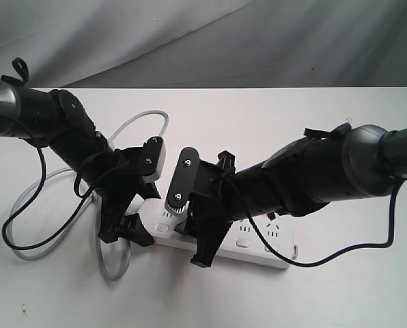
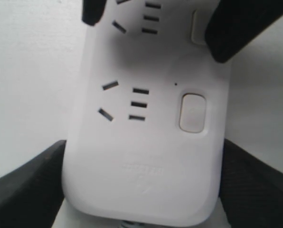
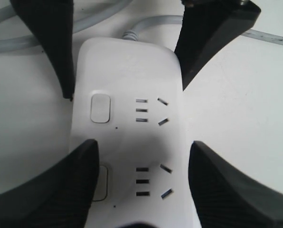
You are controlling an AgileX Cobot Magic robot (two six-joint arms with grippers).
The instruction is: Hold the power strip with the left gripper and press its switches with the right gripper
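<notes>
**A:** Where do we find the power strip?

**B:** We see it flat on the white desk, sockets up, low in the middle of the exterior view. Its long axis runs across that view from left to right, with the right end a little lower in the picture.

**A:** And which way does it point?

**B:** The rounded end where the grey cord comes out points to the left arm's side, and the cord loops away over the desk there. The other end lies free on the right arm's side. The switches run in a row along the edge nearer the bottom of the exterior view, one by each socket we can see.

**A:** What do we make of the left gripper?

**B:** It is closed on the cord end of the power strip. In its wrist view we see its fingers against both long sides of the white bar, across the long axis.

**A:** And the right gripper?

**B:** It sits just beside the left gripper, one socket further along. Its jaws stand wide apart, about the width of the bar, and grasp nothing. Its fingers lie over both edges, and one covers part of the second switch from the cord end. Whether it presses that switch we cannot tell. The first switch lies bare between the two grippers.
</notes>
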